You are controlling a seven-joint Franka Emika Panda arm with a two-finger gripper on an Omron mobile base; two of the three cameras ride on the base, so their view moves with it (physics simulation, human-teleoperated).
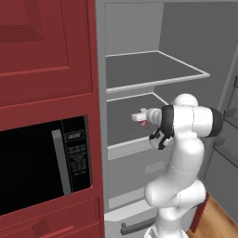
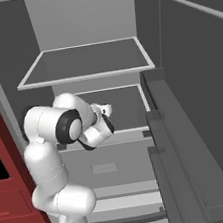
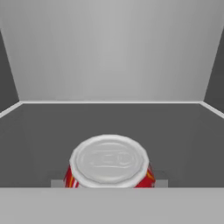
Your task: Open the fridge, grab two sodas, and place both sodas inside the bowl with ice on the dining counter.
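Fridge (image 1: 186, 28) stood open, door swung right | soda (image 3: 109, 164) sat between the claw (image 1: 139, 116) tips over the middle shelf (image 1: 128, 123) | claw narrowed about the can, grip not certain | microwave (image 1: 42, 162) left of fridge.

No text could be read anywhere. Pale rows of marks were seen on the dark control panel (image 1: 76, 155) of the microwave (image 1: 44, 165), too blurred to be made out. Faint embossed shapes were seen on the silver top of the soda can (image 3: 109, 162), likewise illegible.
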